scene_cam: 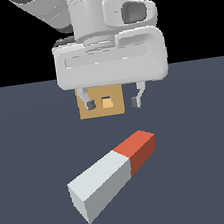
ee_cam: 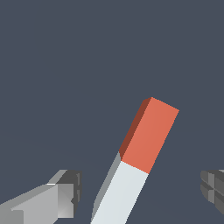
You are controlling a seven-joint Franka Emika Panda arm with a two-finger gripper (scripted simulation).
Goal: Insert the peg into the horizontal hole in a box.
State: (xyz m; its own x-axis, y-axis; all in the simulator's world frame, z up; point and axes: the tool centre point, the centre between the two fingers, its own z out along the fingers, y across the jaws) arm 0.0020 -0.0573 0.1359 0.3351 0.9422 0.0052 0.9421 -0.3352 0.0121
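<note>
The peg is lying flat on the floor in the lower middle of the exterior frame, running diagonally, its pale grey end toward the lower left and its red-orange end toward the upper right. It is looking stiff and hard, with flat square sides that should be giving the pads a firm seat; it probably is not heavy. Taking hold across the grey part, well back from the red tip, would be leaving the tip free to enter the hole.

The gripper is hanging above, released and holding nothing, its fingers spread wide. In the wrist view the fingertips are showing at the lower corners with the peg between them (not touching either one). The box is sitting behind, in the upper middle of the exterior frame, partly covered by the hand, its hole facing the camera.

The floor is a plain dark slate-blue plane, with black beyond it.
</note>
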